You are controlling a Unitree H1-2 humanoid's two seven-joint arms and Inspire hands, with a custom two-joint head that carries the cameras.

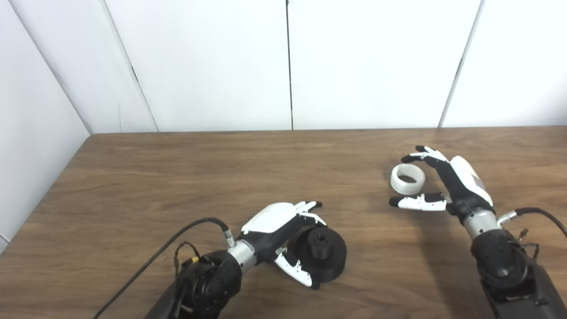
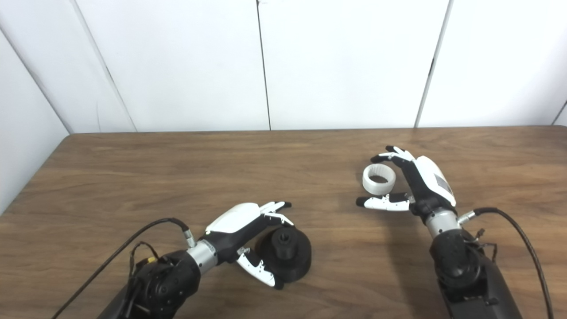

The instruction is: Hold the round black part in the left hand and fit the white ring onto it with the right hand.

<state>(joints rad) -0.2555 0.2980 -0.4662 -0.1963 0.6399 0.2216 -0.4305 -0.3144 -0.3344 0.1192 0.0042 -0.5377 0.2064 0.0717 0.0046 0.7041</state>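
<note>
Left hand [image 1: 283, 230] sits low near the front edge of the counter [image 1: 177, 177], left of centre. I read it as cupped around the black part [image 1: 321, 252]: fingers [image 1: 310, 208] over the part's far-left side, thumb [image 1: 294, 268] at its near-left side. I cannot tell whether the pads press on it. The part rests flat on the counter, hub up, well back from the left edge.

Ring [image 1: 407, 178] lies on the counter right of centre, about midway between front and back edges, axis tilted a little toward me. It is well apart from the part.

Right hand [image 1: 443, 186] is spread wide and holds nothing; I see its fingers [image 1: 423, 155] behind the ring and its thumb [image 1: 418, 202] in front, the ring between them. Contact with the ring is not clear.
</note>
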